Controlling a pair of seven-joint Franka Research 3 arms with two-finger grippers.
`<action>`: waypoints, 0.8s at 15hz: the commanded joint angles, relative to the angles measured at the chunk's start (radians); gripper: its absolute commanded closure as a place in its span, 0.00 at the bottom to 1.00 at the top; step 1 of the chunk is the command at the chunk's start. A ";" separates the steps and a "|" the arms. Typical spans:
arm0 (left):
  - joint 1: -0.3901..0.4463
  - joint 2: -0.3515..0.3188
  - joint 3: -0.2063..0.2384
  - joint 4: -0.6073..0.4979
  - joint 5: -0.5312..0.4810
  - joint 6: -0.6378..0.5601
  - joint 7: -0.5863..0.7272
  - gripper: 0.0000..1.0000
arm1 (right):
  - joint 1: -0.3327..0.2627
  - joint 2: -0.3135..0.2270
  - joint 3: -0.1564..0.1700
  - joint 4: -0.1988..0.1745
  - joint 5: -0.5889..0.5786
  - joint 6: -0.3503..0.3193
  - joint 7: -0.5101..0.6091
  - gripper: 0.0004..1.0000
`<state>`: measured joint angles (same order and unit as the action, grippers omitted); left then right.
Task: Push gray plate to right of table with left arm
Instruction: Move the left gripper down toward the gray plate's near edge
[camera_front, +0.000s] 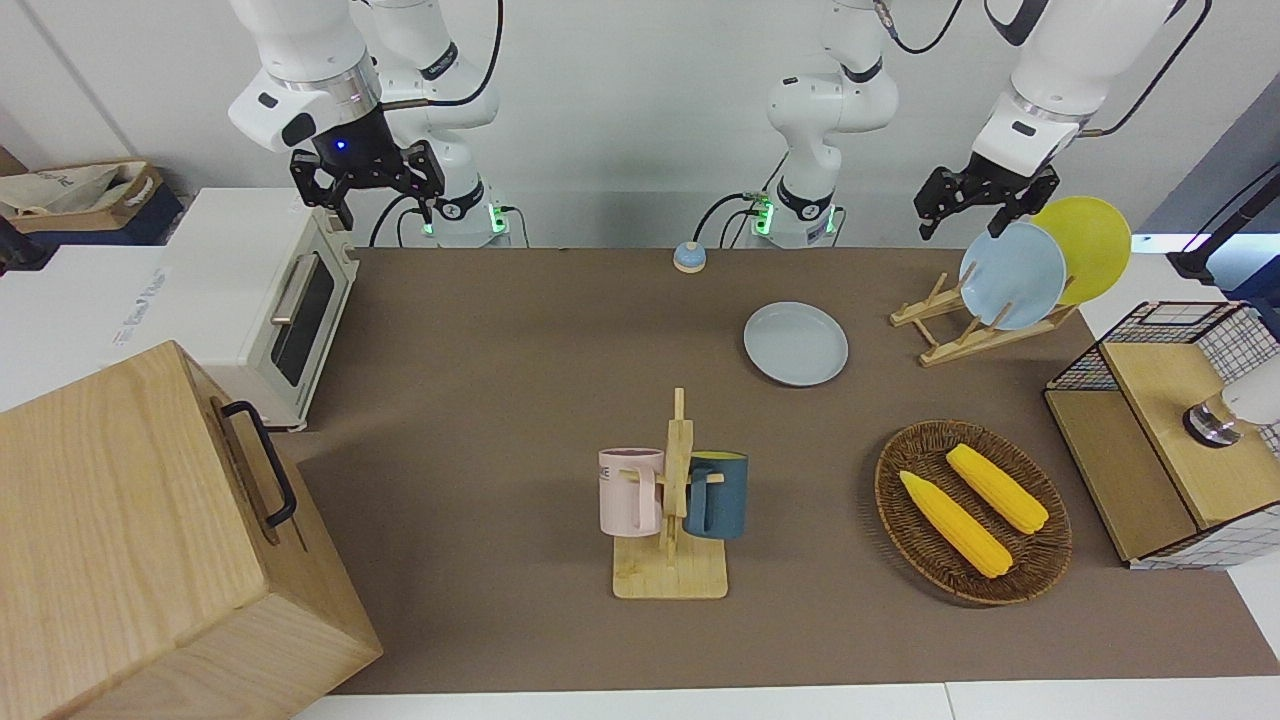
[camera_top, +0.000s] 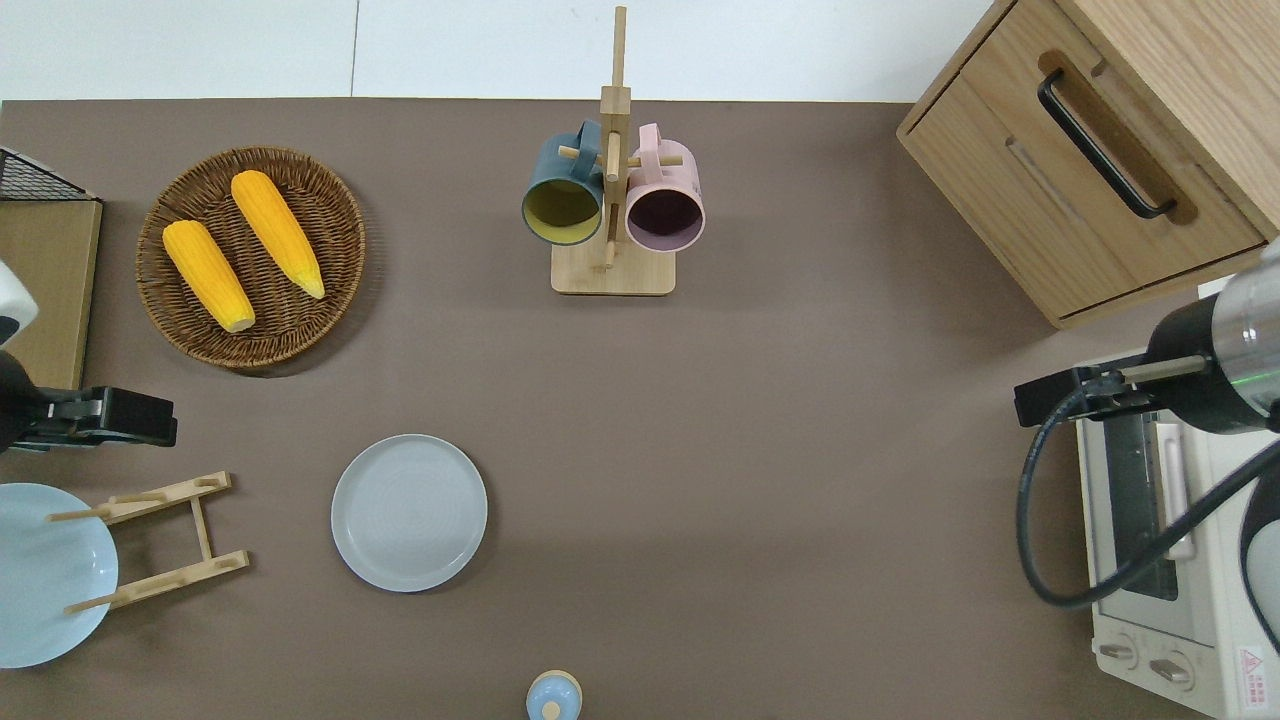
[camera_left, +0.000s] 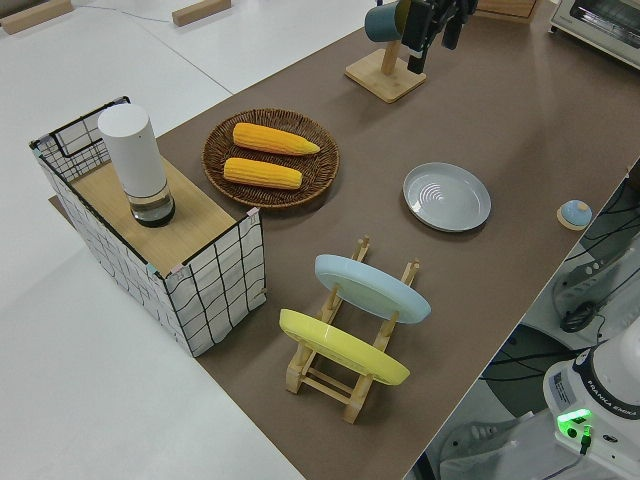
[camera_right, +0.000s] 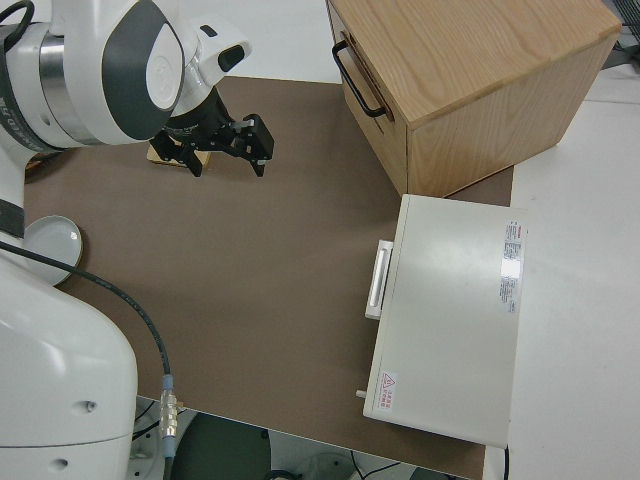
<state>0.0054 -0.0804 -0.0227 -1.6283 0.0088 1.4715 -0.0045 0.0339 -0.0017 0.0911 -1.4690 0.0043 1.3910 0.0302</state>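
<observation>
The gray plate (camera_front: 795, 343) lay flat on the table (camera_front: 500, 400) beside the wooden plate rack (camera_front: 975, 325); the left gripper (camera_front: 962, 214) hung over the rack's end, fingers apart, holding nothing; the right arm was parked.

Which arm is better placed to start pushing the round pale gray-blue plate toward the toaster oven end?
Left. The left gripper hangs by the wooden plate rack, at the round pale gray-blue plate's end of the brown-covered table. The right gripper, open, is parked at the opposite end.
</observation>
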 joint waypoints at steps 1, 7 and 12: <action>0.002 -0.044 0.001 -0.057 -0.026 -0.008 -0.014 0.01 | -0.011 -0.008 0.006 -0.001 0.008 -0.012 -0.001 0.02; 0.002 -0.151 0.001 -0.281 -0.053 0.145 -0.011 0.01 | -0.011 -0.008 0.006 0.001 0.008 -0.012 -0.001 0.02; 0.002 -0.274 0.021 -0.534 -0.056 0.343 0.001 0.01 | -0.011 -0.008 0.006 -0.001 0.008 -0.012 -0.003 0.02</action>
<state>0.0055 -0.2334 -0.0219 -1.9663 -0.0318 1.6842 -0.0053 0.0339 -0.0017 0.0911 -1.4690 0.0043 1.3910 0.0302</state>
